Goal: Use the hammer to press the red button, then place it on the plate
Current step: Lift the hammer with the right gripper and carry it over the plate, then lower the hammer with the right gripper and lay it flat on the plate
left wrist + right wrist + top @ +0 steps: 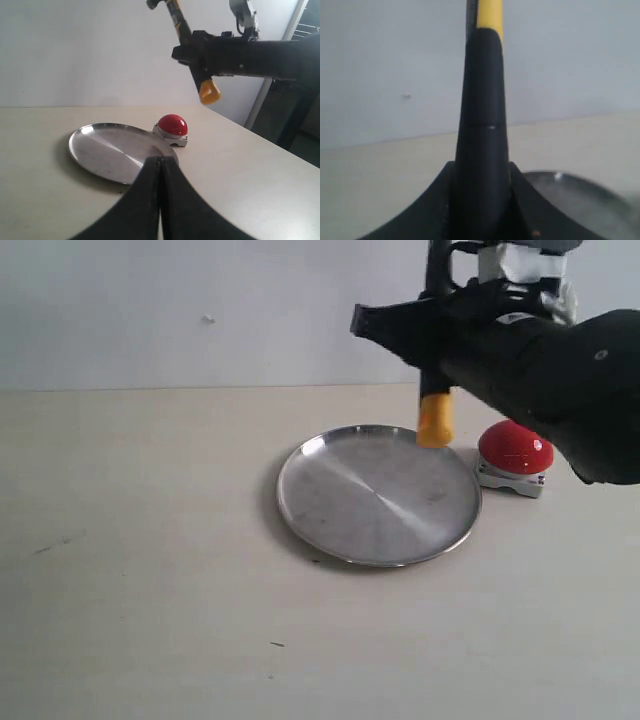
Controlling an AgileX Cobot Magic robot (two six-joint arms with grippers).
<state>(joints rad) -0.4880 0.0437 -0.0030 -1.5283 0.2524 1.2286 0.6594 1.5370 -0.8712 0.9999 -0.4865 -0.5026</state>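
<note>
From the exterior view we see the right claw (425,330) clamped on the hammer (436,422) at mid-handle. The hammer hangs over the far rim of the plate (285,490), beside the red button (515,447), near upright with its yellow butt down.

In the left wrist view its head is topmost and the shaft tilts. The left claw (160,162) is pinched together, empty.

The right wrist view shows only the handle. We judge the hammer stiff and head-heavy, best held by its rubber grip.

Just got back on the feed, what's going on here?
The right arm has its jaws shut on the hammer, held in the air, head up and yellow end down, near the far rim of the plate and the red button beside it. Nothing lies on the plate. The left arm has its jaws shut, empty, well above the table.
</note>
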